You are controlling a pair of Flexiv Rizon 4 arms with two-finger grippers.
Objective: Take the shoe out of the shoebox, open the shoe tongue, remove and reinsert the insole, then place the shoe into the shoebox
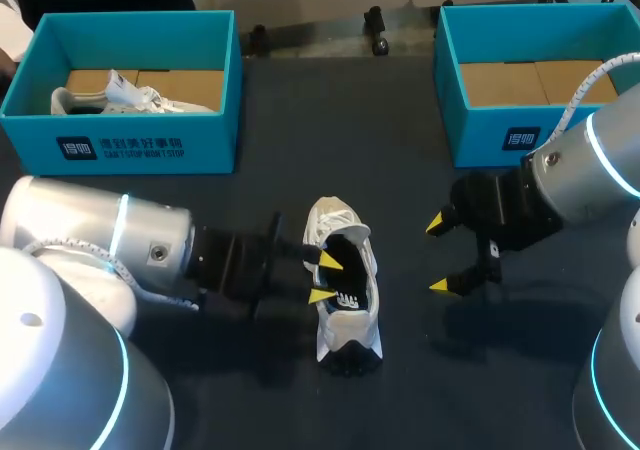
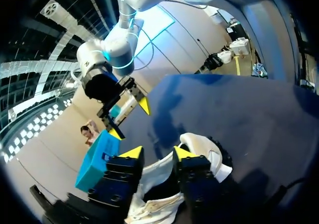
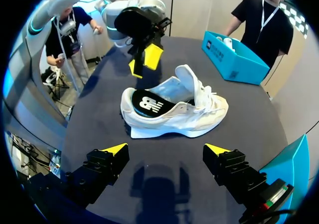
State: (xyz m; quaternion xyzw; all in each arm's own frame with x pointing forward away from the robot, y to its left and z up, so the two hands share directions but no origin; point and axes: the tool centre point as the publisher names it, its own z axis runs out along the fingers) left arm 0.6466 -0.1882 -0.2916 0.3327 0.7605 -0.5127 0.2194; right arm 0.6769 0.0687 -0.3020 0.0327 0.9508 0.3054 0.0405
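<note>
White mesh sneaker (image 1: 362, 265) with a white sole stands upright on the middle of the dark worktop (image 1: 300, 190), toe pointing far and heel near, so the first step, getting it out of a box, looks finished. Its white padded tongue (image 3: 185, 79) is lifted away from the opening, which suggests the second step is done too. The black foam insole (image 3: 149, 104) with a white logo lies flat inside the heel; whether it has already been out and back, or is yet to be pulled, cannot be told from here. The silver left arm (image 1: 100, 240) comes in from the left with its jaws parted a modest way, poised just over the sneaker's left side and opening, gripping nothing. The silver right arm (image 1: 590, 170) hangs to the right of the sneaker, well apart from it, jaws spread wide and empty. Certainly left is the return to a box: the teal cardboard shoebox (image 1: 490, 135) at far right holds no shoe, while the matching teal shoebox (image 1: 140, 145) at far left holds a second white sneaker (image 1: 120, 95)
</note>
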